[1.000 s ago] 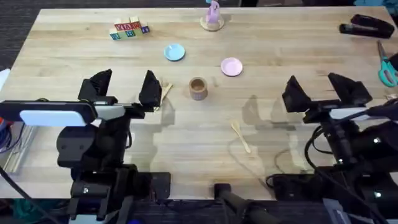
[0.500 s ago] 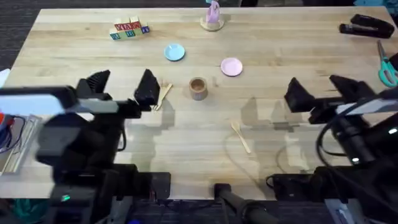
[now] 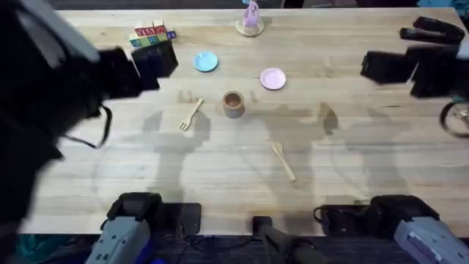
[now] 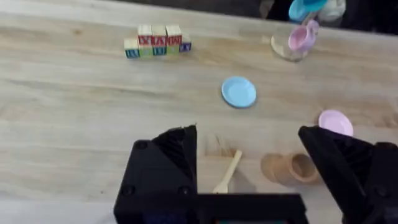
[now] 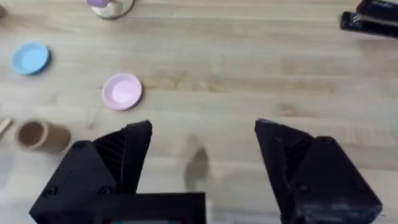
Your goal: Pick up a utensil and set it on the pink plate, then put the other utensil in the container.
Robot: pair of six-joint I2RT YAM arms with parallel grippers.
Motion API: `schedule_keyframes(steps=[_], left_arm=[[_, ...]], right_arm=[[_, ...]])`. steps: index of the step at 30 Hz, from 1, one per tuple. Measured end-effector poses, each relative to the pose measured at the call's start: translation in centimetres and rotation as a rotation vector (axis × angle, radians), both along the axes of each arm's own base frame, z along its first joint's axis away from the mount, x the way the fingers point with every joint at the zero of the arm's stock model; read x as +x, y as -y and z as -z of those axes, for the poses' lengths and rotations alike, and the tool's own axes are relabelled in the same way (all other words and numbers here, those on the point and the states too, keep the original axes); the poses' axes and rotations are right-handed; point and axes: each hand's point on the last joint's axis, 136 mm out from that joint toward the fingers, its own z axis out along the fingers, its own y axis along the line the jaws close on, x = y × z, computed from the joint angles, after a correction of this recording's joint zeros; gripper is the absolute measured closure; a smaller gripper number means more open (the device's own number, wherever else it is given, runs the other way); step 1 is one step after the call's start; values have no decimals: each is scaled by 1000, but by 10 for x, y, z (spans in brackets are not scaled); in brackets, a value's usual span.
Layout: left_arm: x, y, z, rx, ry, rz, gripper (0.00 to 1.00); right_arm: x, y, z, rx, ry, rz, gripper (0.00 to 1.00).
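The left gripper (image 4: 249,162) has its two black fingers spread wide with nothing between them, and it hangs high over the table (image 3: 352,161). Seen between these fingers, just below the gripper, lies one wooden fork (image 4: 227,173), flat on the wood. Beside the fork, toward the gripper's right finger, stands one brown wooden cup (image 4: 291,168), apart from the fork. A little beyond the cup is one pink plate (image 4: 336,122), and beyond the fork is one blue plate (image 4: 239,92); the two plates do not touch. Further away from the gripper there is one row of letter blocks (image 4: 157,40) and one pink figure on a round base (image 4: 293,41). The right gripper (image 5: 202,162) is also wide open and holds nothing; the pink plate (image 5: 122,90) lies near its left finger and the cup (image 5: 41,135) further out on that side. In the overhead view one wooden spoon (image 3: 283,161) lies alone on the table, well apart from the fork (image 3: 190,114), nearer to the arm bases than the cup (image 3: 234,104) is.
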Motion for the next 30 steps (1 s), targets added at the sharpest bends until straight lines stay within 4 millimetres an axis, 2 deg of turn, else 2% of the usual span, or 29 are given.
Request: schedule_keyframes(steps=[3,7,13,18,30], left_arm=[[5,3,-7,-8,-110,13,9],[9,4,-5,-13,-273,17,8],[21,4,5,-17,-454,18,8],[27,5,18,-22,-516,21,8],[30,8,15,-35,-499,32,8]], right_arm=[[8,-3,-9,10,-93,-13,5],[17,-5,-17,20,-185,-24,6],[28,-7,-16,26,-255,-28,5],[27,-7,-15,26,-263,-28,5],[27,-7,-15,26,-263,-28,5]])
